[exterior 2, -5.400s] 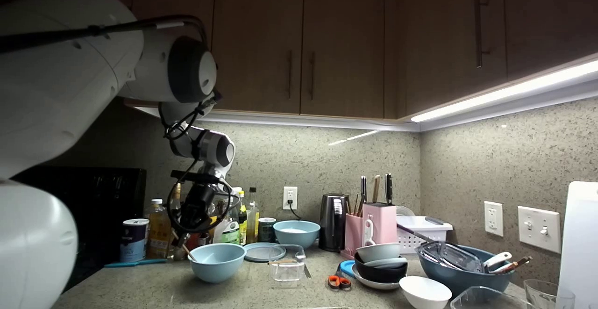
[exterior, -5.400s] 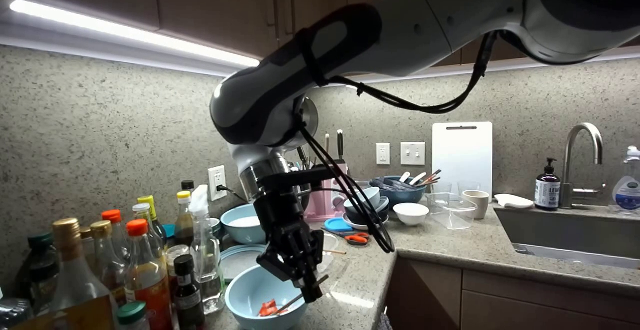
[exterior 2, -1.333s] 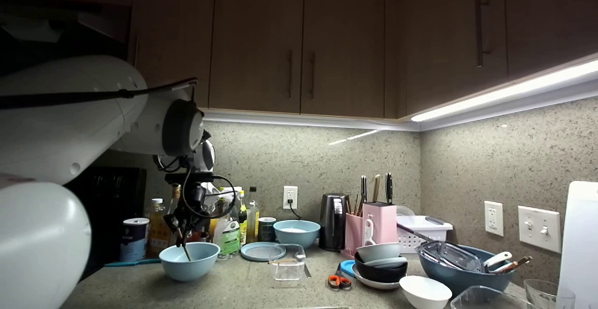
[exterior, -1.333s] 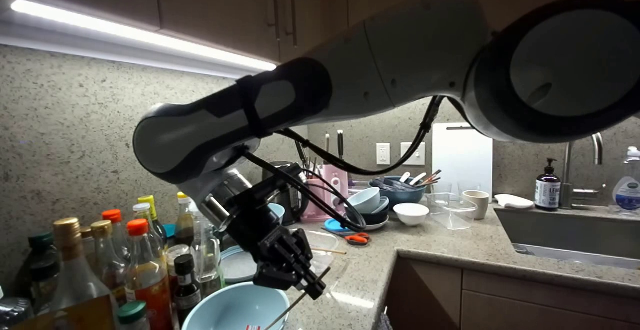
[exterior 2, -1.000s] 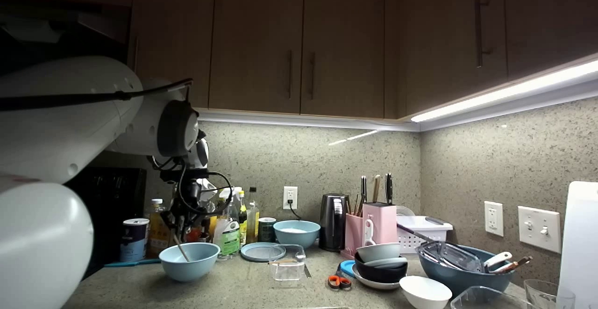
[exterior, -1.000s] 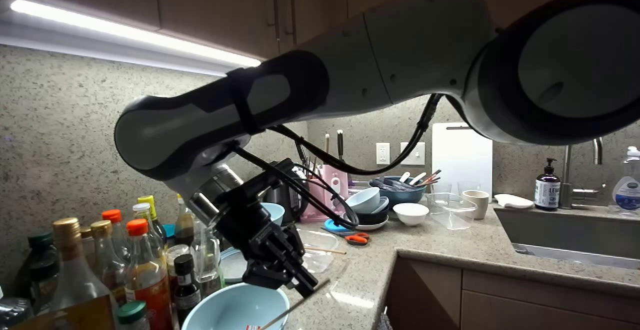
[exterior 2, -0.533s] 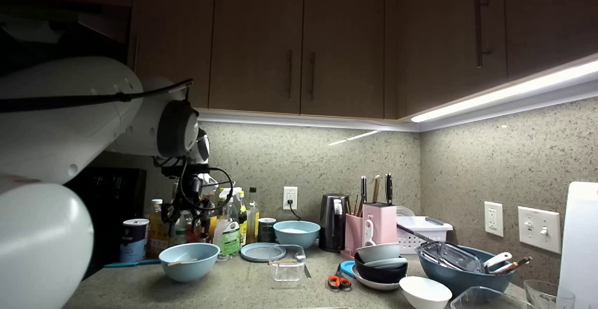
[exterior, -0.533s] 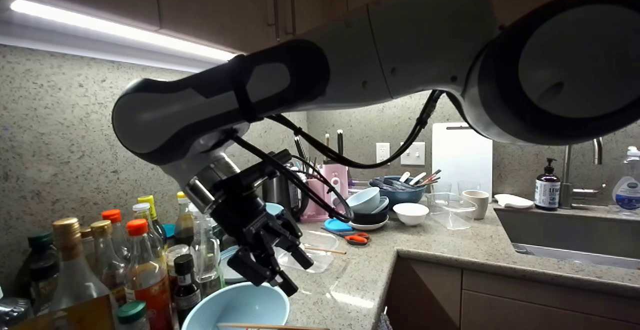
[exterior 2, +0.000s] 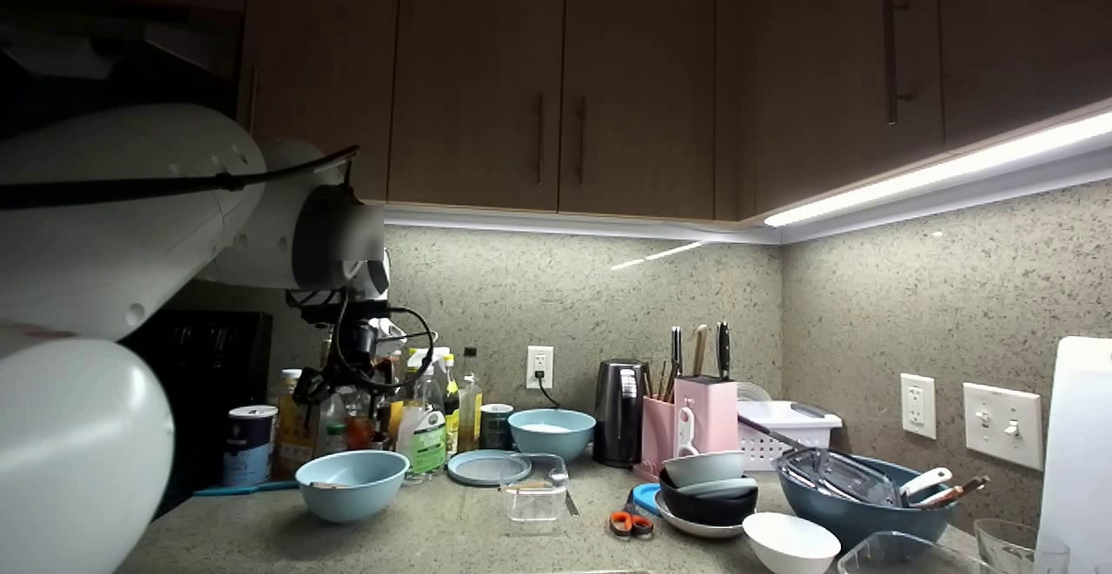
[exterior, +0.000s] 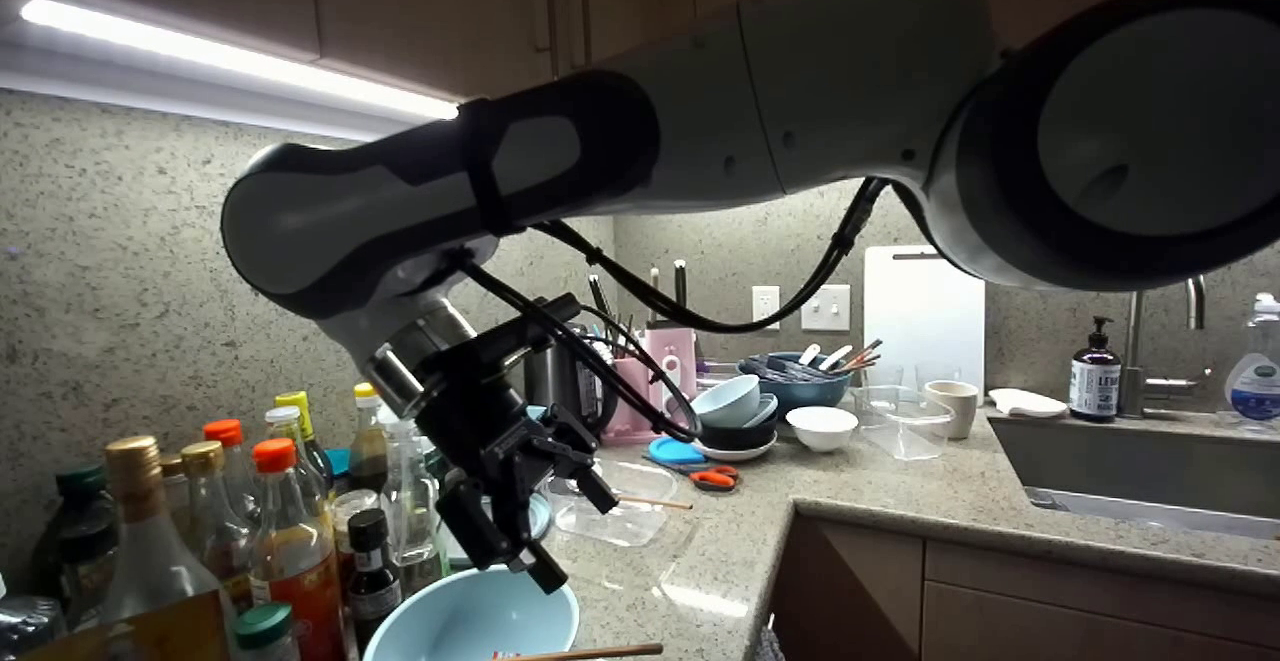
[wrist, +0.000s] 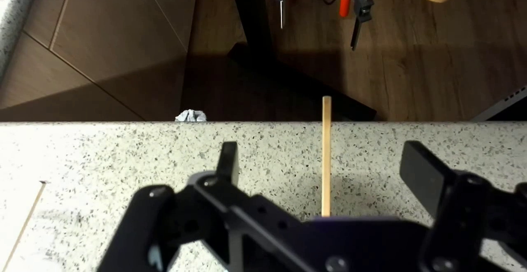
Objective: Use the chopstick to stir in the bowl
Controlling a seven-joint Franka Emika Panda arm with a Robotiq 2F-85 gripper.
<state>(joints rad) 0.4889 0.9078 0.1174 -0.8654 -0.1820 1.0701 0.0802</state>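
Observation:
My gripper [exterior: 574, 533] stands open above the light-blue bowl [exterior: 540, 613], with its fingers [wrist: 424, 177] wide apart and touching nothing. The thin wooden chopstick [exterior: 600, 653] is out of the grip; it rests low across the bowl, its free end sticking out past the rim. In the wrist view the chopstick [wrist: 326, 156] appears in the gap between the fingers, but below them, reaching over the counter edge. The bowl [exterior 2: 352, 503] also shows in an exterior view, with a bit of the chopstick [exterior 2: 328, 484] inside. A little red and white shows at the bowl's bottom, mostly cut off.
Several bottles [exterior: 290, 531] crowd beside the bowl. Another wooden stick [exterior: 655, 503] lies on a clear plastic container [exterior 2: 534, 504]. Orange-handled scissors [exterior 2: 631, 524], stacked bowls [exterior 2: 708, 496] and a pink knife block [exterior 2: 708, 418] stand farther along the counter [wrist: 123, 148].
My gripper has opened, let go of the chopstick and risen slightly. The chopstick has dropped from a steep slant to lying nearly flat. Over the longer span, the bowl has shifted.

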